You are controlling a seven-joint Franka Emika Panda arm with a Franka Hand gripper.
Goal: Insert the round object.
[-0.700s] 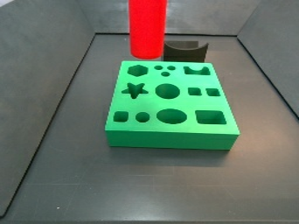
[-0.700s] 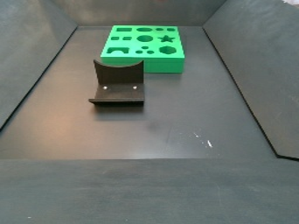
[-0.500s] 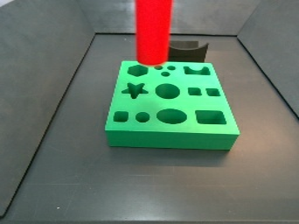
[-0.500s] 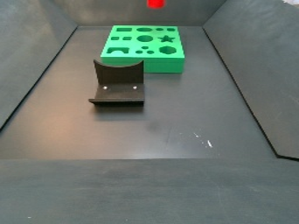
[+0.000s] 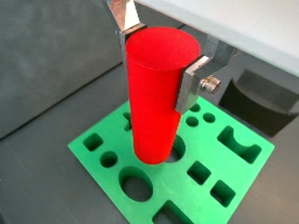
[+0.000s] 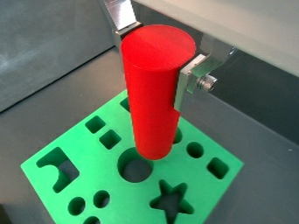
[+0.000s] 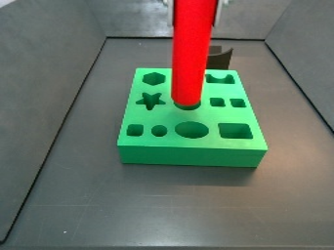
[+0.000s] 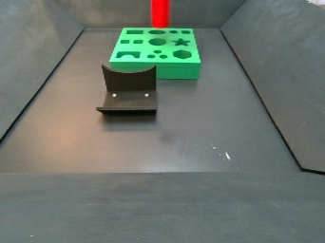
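Note:
The round object is a long bright red cylinder, seen in both wrist views. My gripper is shut on its upper part, a silver finger on each side. The cylinder hangs upright over the green block. In a side view its lower end sits over or at the block's middle round hole, which shows partly in a wrist view. Whether it touches the block I cannot tell. The cylinder's lower part also shows in a side view.
The dark fixture stands on the floor beside the block. The block has several other holes: star, hexagon, squares, ovals, small circles. Grey walls enclose the dark floor.
The gripper has carried the red cylinder down and from the block's back edge over to its middle round hole. The block and the fixture have not moved.

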